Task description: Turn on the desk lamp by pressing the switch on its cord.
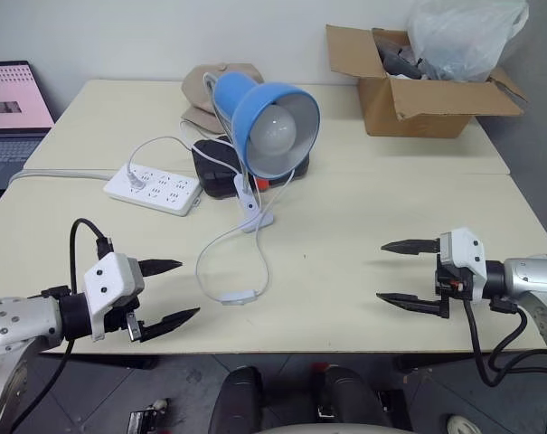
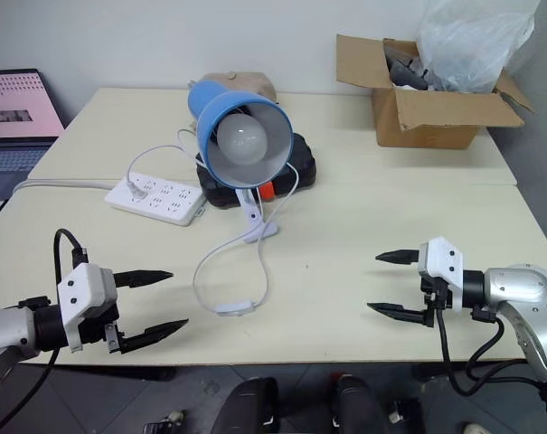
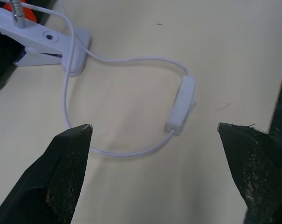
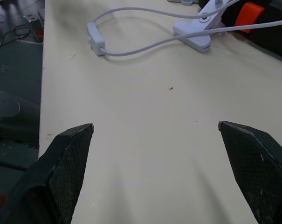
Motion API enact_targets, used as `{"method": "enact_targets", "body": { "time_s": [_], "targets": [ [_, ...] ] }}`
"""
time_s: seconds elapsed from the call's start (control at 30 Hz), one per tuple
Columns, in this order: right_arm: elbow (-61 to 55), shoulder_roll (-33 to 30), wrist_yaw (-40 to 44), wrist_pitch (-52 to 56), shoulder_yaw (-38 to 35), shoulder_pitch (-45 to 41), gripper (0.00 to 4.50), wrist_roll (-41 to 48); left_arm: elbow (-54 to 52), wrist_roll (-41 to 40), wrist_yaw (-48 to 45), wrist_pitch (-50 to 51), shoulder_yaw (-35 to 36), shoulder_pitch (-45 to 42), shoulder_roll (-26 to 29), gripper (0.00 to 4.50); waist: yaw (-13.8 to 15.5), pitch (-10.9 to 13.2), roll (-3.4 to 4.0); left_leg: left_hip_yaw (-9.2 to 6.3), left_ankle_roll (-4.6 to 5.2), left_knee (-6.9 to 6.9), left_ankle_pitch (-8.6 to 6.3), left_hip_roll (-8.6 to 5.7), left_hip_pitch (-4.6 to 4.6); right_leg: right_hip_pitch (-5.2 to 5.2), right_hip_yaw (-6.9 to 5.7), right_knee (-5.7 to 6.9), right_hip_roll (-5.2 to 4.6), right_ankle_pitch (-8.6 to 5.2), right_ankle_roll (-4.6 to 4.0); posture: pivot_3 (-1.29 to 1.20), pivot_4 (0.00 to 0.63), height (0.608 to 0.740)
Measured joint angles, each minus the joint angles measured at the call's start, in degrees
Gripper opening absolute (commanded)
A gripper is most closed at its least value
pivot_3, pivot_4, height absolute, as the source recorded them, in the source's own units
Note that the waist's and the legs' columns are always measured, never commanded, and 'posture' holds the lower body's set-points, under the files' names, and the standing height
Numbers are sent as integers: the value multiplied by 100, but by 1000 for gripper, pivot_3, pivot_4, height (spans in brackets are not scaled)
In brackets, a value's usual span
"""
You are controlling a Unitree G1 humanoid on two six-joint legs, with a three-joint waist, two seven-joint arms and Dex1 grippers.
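A wide stretch of bare cream tabletop (image 1: 363, 271) lies open between the left gripper (image 1: 169, 291) and the right gripper (image 1: 409, 271), both with fingers spread apart. The only things on it are the thin white cord (image 1: 205, 258) looping flat and its small white oblong switch (image 1: 240, 296), near the front edge. Farther back, the blue-shaded desk lamp (image 1: 268, 122) with its white clip base (image 1: 252, 215), a black box (image 1: 221, 167) and a white power strip (image 1: 154, 188) crowd the middle. A brown cardboard box (image 1: 418, 95) fills the far right corner.
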Motion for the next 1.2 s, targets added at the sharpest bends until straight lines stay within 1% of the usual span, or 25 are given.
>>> {"method": "enact_targets", "body": {
  "time_s": [0.1,0.3,0.53,0.7,0.97,1.07,1.2],
  "targets": [
    [-73,19,-128,79,76,-48,4500,-50,196,37,-149,-206,-166,-170,-1,4483,-1,0,0,0,0,0,0,0,-2,-1,0,-1,0,1,2,0,150,740],
    [-220,21,-331,246,92,-132,4500,-63,257,6,-390,-226,-442,-297,0,4483,-4,0,-1,0,0,0,1,1,0,0,0,4,0,2,4,0,150,740],
    [-536,18,-719,941,106,-159,4500,-103,588,336,-731,-644,-788,-412,179,4483,-3,-1,-1,1,0,0,1,0,0,0,1,4,0,3,5,0,150,740],
    [-958,-27,-750,1277,98,-136,4500,51,978,481,-811,-897,-1132,-1063,172,4483,3,-3,0,0,1,2,1,-1,0,2,1,4,0,5,8,0,150,740],
    [-1444,-58,-955,1668,68,11,4500,133,1614,849,-1109,-1369,-2091,-1856,-26,4483,2,-5,-4,0,1,8,2,1,-2,1,2,9,4,6,10,0,150,740],
    [-1582,-66,-1026,1815,10,47,4500,237,2100,1081,-1212,-1721,-2367,-2225,-118,4483,2,-6,-3,-1,1,21,2,2,-2,1,3,21,6,7,11,0,150,740],
    [-1900,-113,-1128,2039,-147,101,4500,353,2828,1406,-1295,-2135,-2786,-2705,-398,4483,3,-5,-4,-3,2,62,0,3,-7,0,7,54,6,4,10,0,150,740]
  ]
}}
